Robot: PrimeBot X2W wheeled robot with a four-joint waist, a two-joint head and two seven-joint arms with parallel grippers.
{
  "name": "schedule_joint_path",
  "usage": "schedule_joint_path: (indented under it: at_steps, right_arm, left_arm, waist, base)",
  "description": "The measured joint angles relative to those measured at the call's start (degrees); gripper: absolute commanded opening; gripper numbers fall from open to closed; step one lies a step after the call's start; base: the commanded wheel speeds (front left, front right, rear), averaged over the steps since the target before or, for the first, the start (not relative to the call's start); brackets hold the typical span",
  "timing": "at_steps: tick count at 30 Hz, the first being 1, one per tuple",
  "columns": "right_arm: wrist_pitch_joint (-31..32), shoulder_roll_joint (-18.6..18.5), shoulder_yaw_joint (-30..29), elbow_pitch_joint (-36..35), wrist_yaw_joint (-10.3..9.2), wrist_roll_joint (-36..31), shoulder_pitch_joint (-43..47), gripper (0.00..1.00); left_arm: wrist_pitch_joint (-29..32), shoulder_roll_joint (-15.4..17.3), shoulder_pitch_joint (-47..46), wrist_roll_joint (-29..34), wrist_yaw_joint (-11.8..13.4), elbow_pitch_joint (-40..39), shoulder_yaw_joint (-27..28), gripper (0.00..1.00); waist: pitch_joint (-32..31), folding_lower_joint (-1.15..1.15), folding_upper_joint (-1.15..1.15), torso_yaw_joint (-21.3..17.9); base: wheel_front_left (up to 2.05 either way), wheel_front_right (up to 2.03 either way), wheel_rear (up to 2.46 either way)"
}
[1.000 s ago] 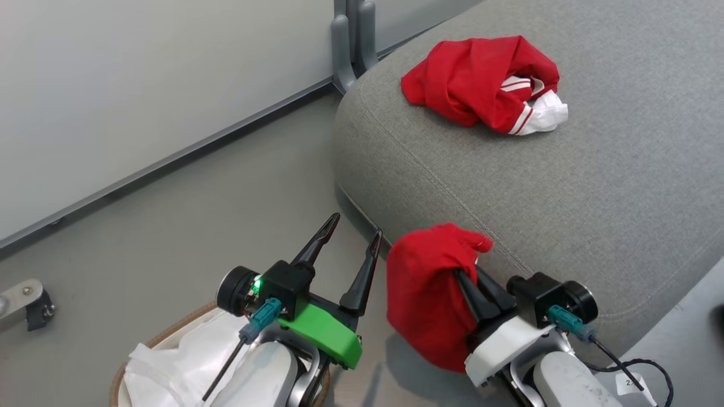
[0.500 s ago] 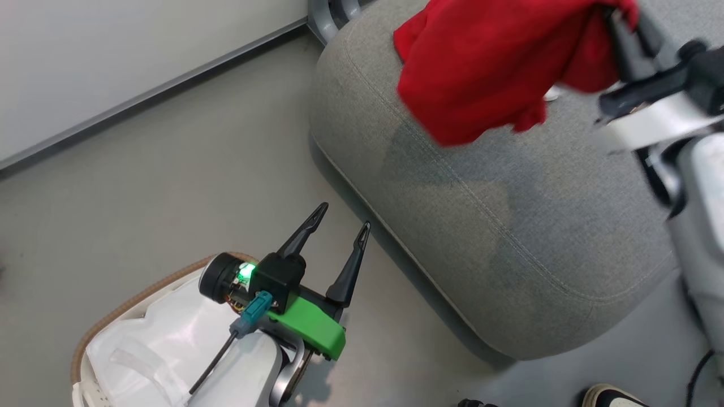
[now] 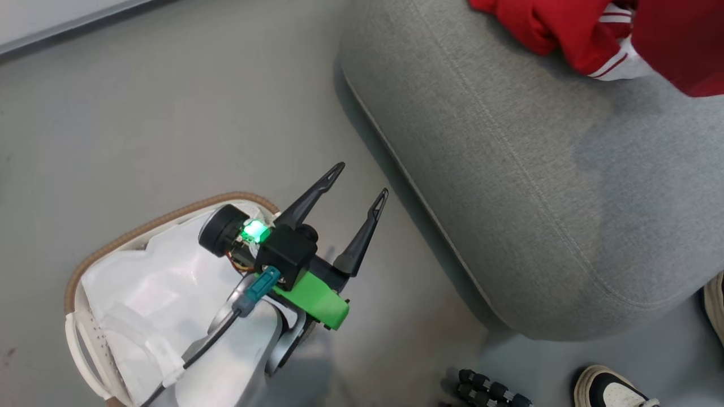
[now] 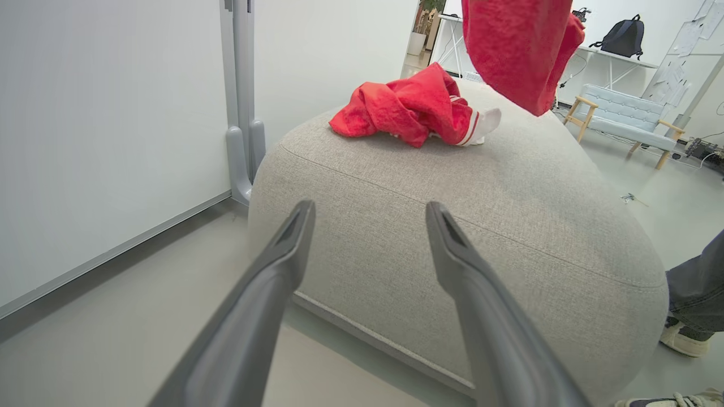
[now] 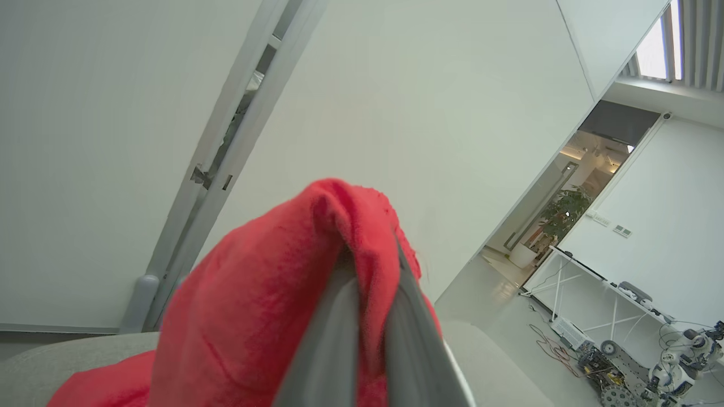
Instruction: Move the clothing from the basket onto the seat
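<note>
While the right fingers [image 5: 334,339] are pinching the plain red garment [image 5: 254,305] shut, it is dangling over the seat [image 3: 537,169] at one o'clock, beside the striped garment [image 4: 413,107]. Cloth draping the fingertips may be clinging on release and dragging off. The left fingers [image 3: 362,237] are standing spread and empty by the basket [image 3: 153,223].

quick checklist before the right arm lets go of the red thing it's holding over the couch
1. Grip: right gripper shut on the red garment: ok.
2. Position: the garment hangs above the seat, inside its edge: ok.
3. Landing spot: bare fabric beside the striped garment lying on the seat: ok.
4. Left gripper open, empty, over the floor, clear of the seat: ok.
5. Basket emptied: cannot tell; the white liner shows, but the left forearm hides part.
6. People clear: not ok; a shoe stands by the seat's near corner.
</note>
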Motion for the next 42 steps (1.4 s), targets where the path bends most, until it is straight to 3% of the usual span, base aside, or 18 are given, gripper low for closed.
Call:
schedule_joint_path:
  at_steps: [6, 11, 12, 14, 15, 16, 17, 27, 35, 42]
  right_arm:
    - [0.0, 3.69, -4.61, 6.27, 0.01, -3.77, -0.04, 0.0]
    - [0.0, 5.94, -12.18, 10.78, 0.0, -7.23, 2.6, 0.0]
    - [0.01, 6.46, -14.04, 11.6, 0.01, -8.11, 3.16, 0.07]
    - [0.0, 7.43, -16.58, 12.32, 0.01, -9.59, 4.19, 0.35]
    - [0.0, 7.78, -17.23, 12.44, 0.0, -10.09, 4.55, 0.52]
    - [0.0, 8.21, -17.89, 12.44, 0.01, -10.49, 5.11, 0.88]
    - [0.0, 8.7, -18.51, 12.38, 0.01, -10.59, 5.49, 1.0]
    - [0.0, 10.68, -16.35, 8.56, 0.01, -9.51, 15.21, 1.0]
    - [0.0, 11.17, -9.15, 2.6, 0.0, -4.54, 24.47, 1.0]
    - [0.0, 13.7, 2.12, -3.58, 0.01, 1.16, 28.33, 1.0]
  left_arm:
    - [0.0, 1.08, -3.78, -0.56, 0.0, -1.74, -3.12, 1.0]
    - [0.0, 1.34, -5.65, -1.46, 0.01, -2.68, -3.49, 1.0]
    - [0.0, 1.44, -5.7, -1.49, 0.0, -2.69, -3.46, 1.0]
    - [0.0, 1.7, -5.7, -1.79, 0.0, -2.61, -3.38, 1.0]
    - [0.0, 1.79, -5.69, -1.93, 0.0, -2.55, -3.24, 1.0]
    - [0.0, 1.87, -5.61, -1.97, 0.0, -2.4, -3.01, 1.0]
    - [0.0, 1.96, -5.42, -2.04, 0.0, -2.2, -2.79, 1.0]
    - [0.0, 0.31, -1.33, -3.26, 0.0, -0.78, -1.63, 1.0]
    - [0.0, -1.58, 3.1, -3.34, 0.0, 0.29, 1.14, 1.0]
    - [0.0, -2.67, 6.41, -2.74, 0.0, 1.02, 4.65, 1.0]
  waist:
    - [4.29, 0.01, 0.0, 3.52]
    - [6.98, 0.01, 0.0, 7.16]
    - [7.47, 0.01, 0.0, 7.83]
    - [8.25, 0.01, 0.0, 9.0]
    - [8.48, 0.01, 0.0, 9.38]
    - [8.66, 0.01, 0.0, 9.77]
    - [8.7, 0.01, 0.0, 9.96]
    - [4.35, 0.01, 0.0, 9.26]
    - [-3.11, 0.0, 0.0, 7.43]
    - [-8.89, 0.0, 0.0, 6.9]
  base:
    - [0.0, 0.0, 0.0]
    - [0.0, 0.0, 0.0]
    - [0.0, 0.0, 0.0]
    - [0.0, 0.0, 0.0]
    - [0.0, 0.0, 0.0]
    - [0.0, 0.0, 0.0]
    - [0.0, 0.0, 0.0]
    - [0.0, 0.0, 0.0]
    - [0.0, 0.0, 0.0]
    - [0.0, 0.0, 0.0]
